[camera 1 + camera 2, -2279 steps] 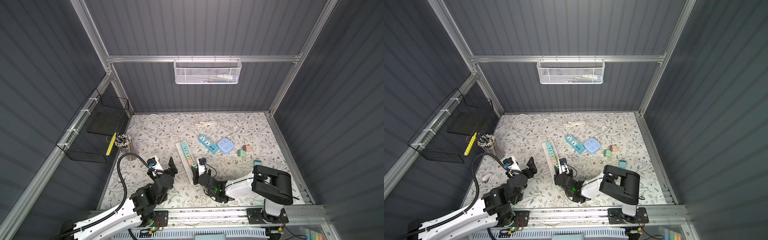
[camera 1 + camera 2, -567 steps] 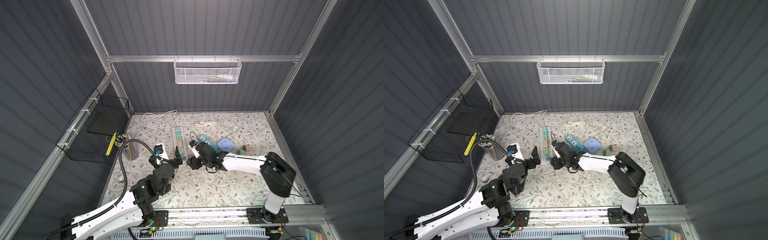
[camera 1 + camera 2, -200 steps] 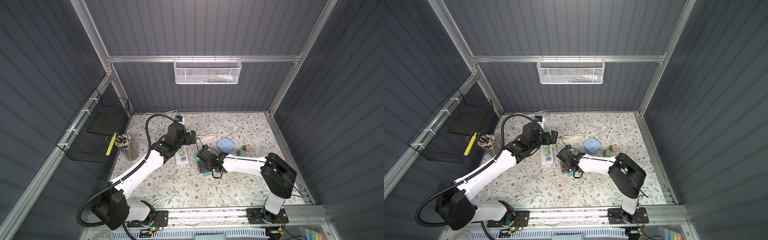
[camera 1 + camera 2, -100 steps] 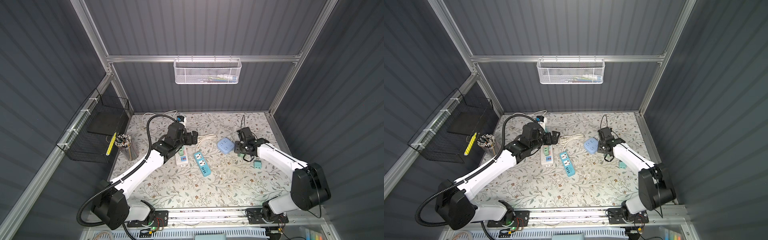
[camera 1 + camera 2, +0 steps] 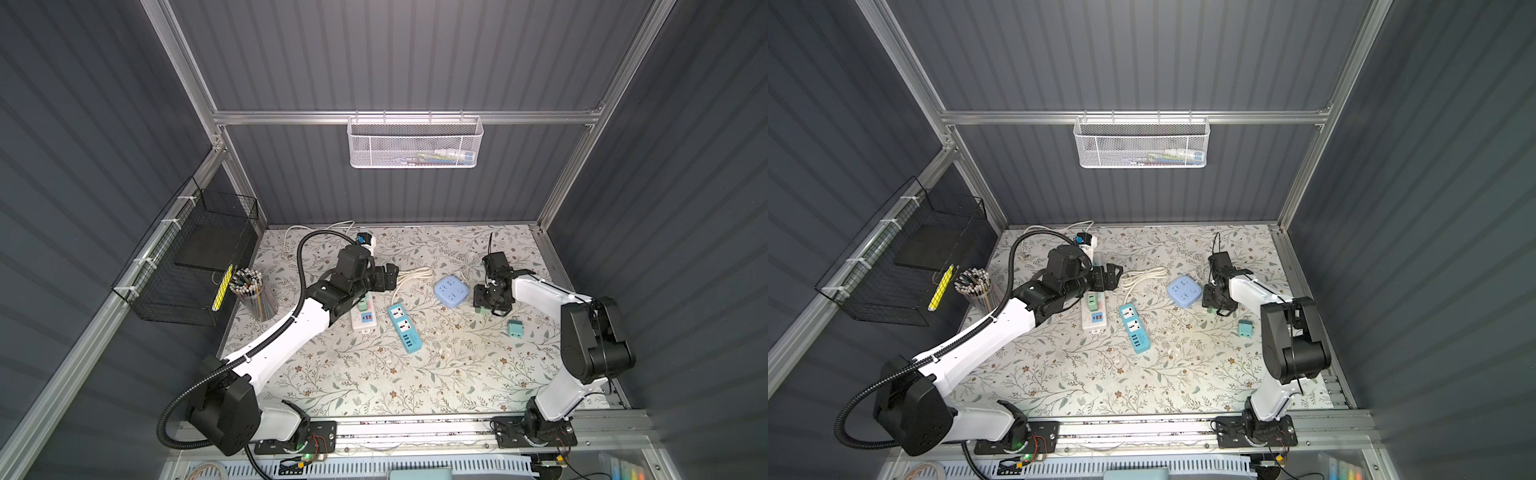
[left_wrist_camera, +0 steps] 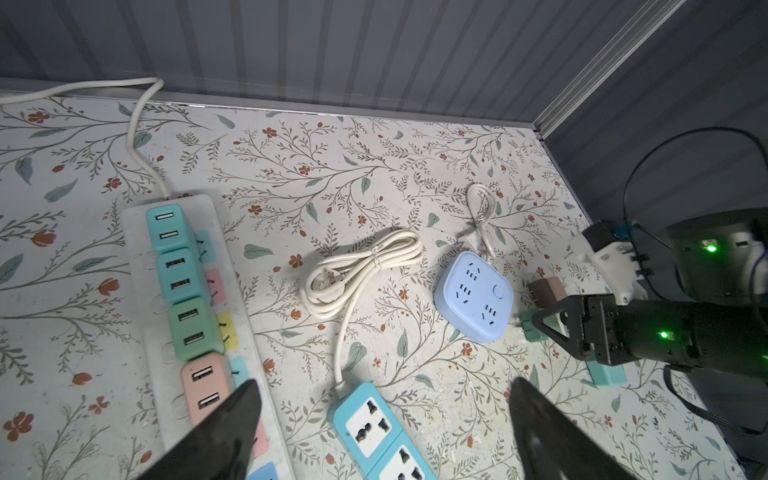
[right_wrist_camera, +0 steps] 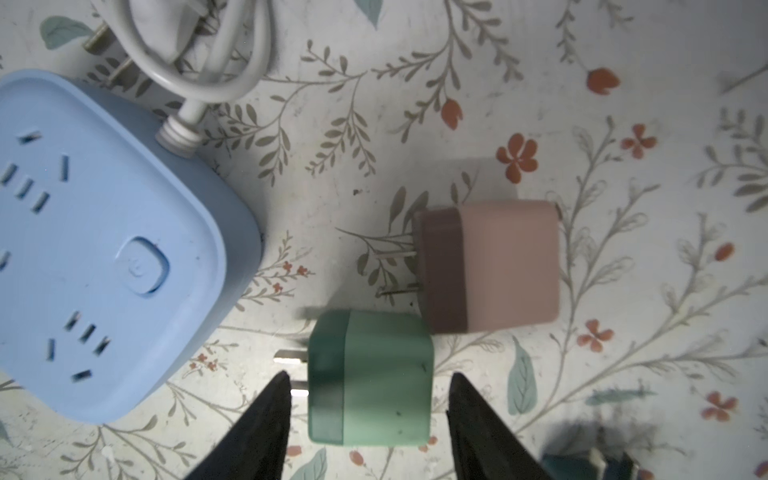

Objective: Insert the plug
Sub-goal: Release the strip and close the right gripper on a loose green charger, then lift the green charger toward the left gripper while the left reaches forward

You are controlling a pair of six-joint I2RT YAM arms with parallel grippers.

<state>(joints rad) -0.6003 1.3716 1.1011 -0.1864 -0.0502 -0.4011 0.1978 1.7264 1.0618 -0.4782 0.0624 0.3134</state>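
Just beside the pale blue socket hub point(image 7: 104, 249), on its side away from the strips, my right claw point(image 7: 369, 374) hangs over the green plug point(image 7: 370, 386). The fingers are half drawn in, one at each flank with a sliver of gap either side, so I am astride it, not yet pinching.

A second ago this claw stood narrower and sat across the hub at the blue power strip point(image 5: 404, 328). That strip now lies free, and I have crossed to the loose plugs. I judge the socket is placed and the pick has begun.

The pink plug point(image 7: 490, 266) sits against the green one's corner, so closing could nudge it.

My left claw point(image 6: 382, 386), spread wide and empty, has kept its post beyond the hub, above the white strip point(image 6: 243, 328).
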